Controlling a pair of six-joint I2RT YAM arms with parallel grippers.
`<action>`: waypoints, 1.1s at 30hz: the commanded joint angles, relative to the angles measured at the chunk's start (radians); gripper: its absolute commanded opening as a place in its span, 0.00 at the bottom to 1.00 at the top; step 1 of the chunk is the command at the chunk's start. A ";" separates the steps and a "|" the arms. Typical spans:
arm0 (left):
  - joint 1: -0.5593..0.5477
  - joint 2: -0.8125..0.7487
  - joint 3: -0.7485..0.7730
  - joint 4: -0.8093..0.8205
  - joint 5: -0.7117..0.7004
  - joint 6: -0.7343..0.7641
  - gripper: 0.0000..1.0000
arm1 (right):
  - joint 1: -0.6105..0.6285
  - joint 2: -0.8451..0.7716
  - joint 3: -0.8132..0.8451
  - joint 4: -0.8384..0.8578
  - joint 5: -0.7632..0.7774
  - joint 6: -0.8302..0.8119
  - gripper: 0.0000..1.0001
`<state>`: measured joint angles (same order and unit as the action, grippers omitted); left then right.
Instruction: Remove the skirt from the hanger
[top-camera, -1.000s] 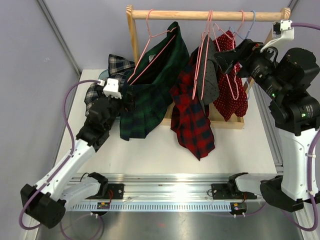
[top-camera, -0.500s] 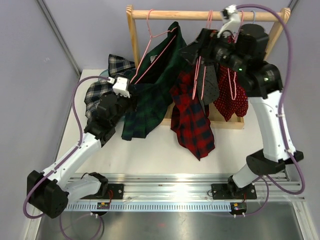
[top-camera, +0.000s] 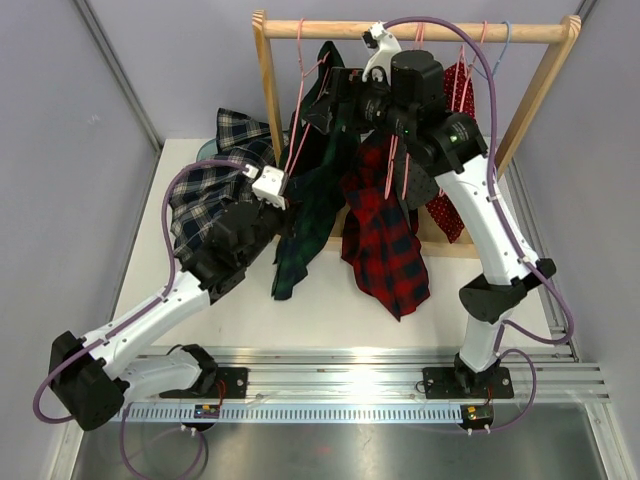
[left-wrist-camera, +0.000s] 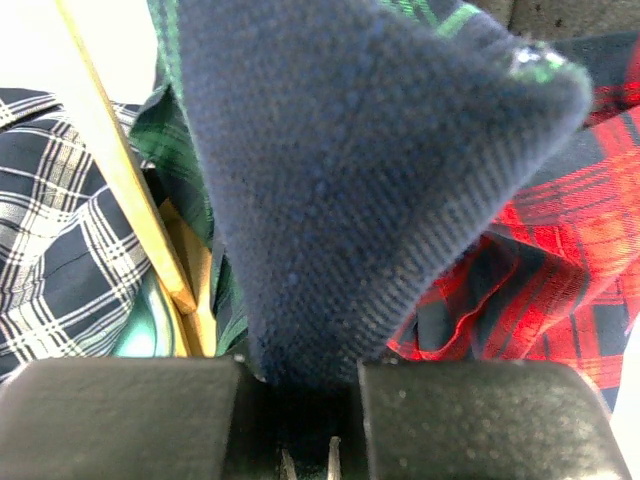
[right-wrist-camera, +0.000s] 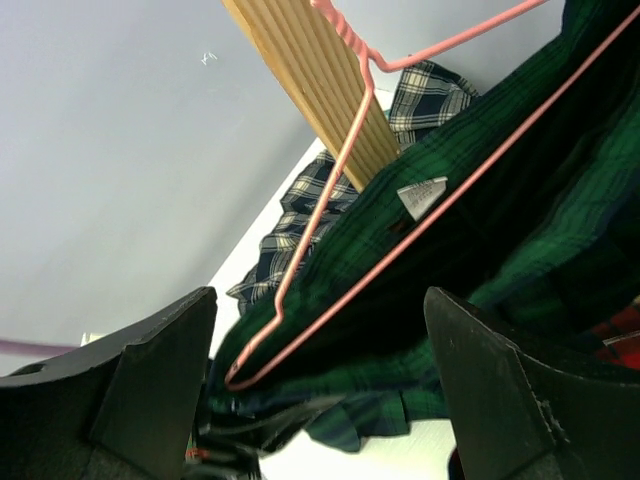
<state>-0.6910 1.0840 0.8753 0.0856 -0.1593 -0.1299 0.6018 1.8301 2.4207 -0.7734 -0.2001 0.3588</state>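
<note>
Though pinched by a low fold in the left tool (left-wrist-camera: 310, 400), draped on the pink hanger (right-wrist-camera: 352, 42) all the same: the skirt (top-camera: 305, 220), at the rail's (top-camera: 335, 30) left end, above the desk (top-camera: 320, 310). Up top, right tool (right-wrist-camera: 320, 300) spread wide, grasping nothing, in front of the hanger's long bar. Long axis of the cloth: slanting down-left, from hanger to left tool. Looks like a job of pinning the hanger above and pulling along that slant below.

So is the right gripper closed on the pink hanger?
No, the right gripper is wide open, and the pink hanger hangs beyond it, untouched.
</note>
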 joint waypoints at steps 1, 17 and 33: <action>-0.028 0.004 0.059 0.100 -0.048 -0.010 0.05 | 0.023 0.032 0.061 0.069 0.051 0.011 0.91; -0.180 0.047 0.108 0.115 -0.137 0.012 0.05 | 0.066 0.136 0.074 0.137 0.073 0.062 0.21; -0.243 0.016 0.088 0.095 -0.197 0.016 0.05 | 0.067 0.075 0.247 0.091 0.142 0.014 0.00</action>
<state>-0.9180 1.1397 0.9360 0.1036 -0.3260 -0.1127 0.6617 1.9804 2.6152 -0.7990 -0.0978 0.4313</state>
